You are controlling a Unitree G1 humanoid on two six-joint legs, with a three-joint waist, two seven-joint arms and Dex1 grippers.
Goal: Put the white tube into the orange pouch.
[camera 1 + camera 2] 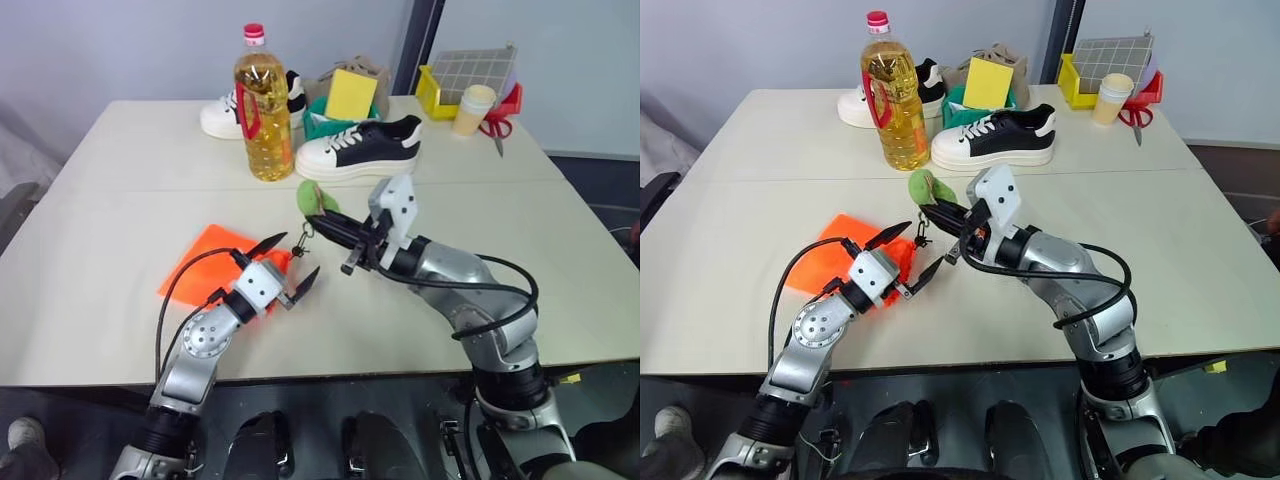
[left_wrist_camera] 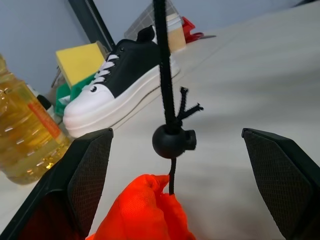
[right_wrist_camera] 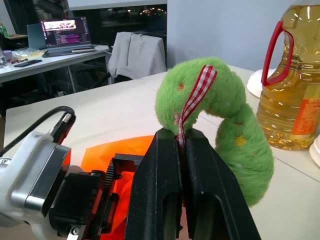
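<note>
Nearest, the left pincer (image 1: 293,265) stands spread wide over the mouth of the bright orange soft fabric pouch (image 1: 205,256), which lies on the pale worktop (image 1: 520,240). Its black drawstring cord with a round toggle (image 2: 173,141) rises taut between the fingers. Just beyond, the right pincer (image 3: 182,142) is clamped on a checked ribbon of the fuzzy green plush tag (image 3: 220,120), lifted above the worktop. Farther back stand a yellow oil bottle (image 1: 263,105) and a black-and-white sneaker (image 1: 358,147).

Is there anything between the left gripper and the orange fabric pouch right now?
Only the pouch's own black drawstring cord and its round black toggle. They hang between the open fingers of the left gripper, right at the gathered neck of the bright orange fabric pouch.
</note>
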